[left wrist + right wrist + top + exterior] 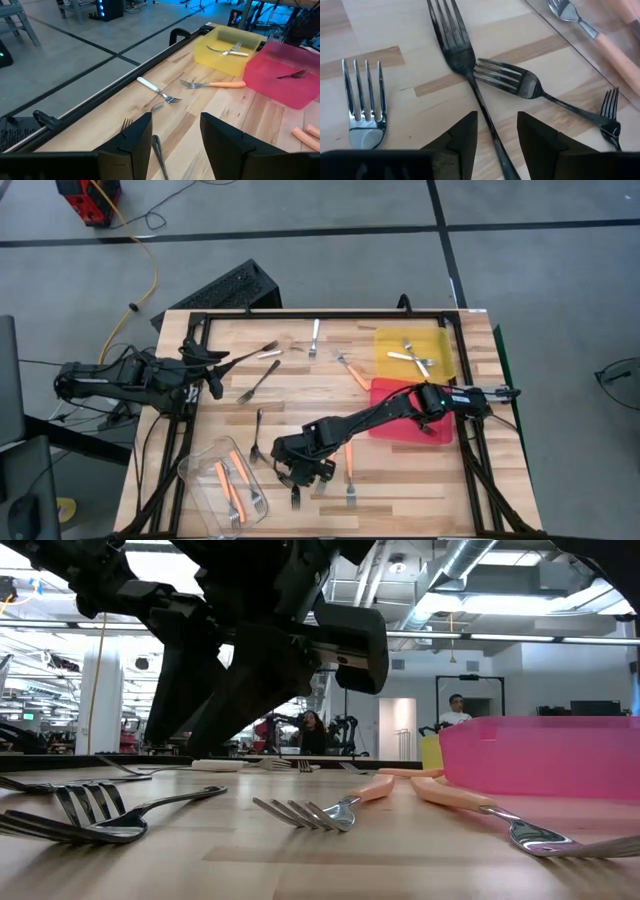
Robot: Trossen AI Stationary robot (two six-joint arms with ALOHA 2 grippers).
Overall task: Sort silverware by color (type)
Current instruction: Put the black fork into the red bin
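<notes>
Your right gripper (495,132) hangs low over the near-middle of the table (400,480), fingers part open astride the handle of a dark fork (465,65) but not touching it; a second dark fork (530,87) crosses beside it. Your left gripper (175,137), also part open and empty, waits at the far left over another dark fork (159,150). Orange-handled forks (232,485) lie in the clear tub (195,475), white ones (408,358) in the yellow tray (440,345).

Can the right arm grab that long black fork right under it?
Probably yes. The right gripper hangs open right over the long black fork, its handle running between the fingers. A second black fork touches it, though.
</notes>
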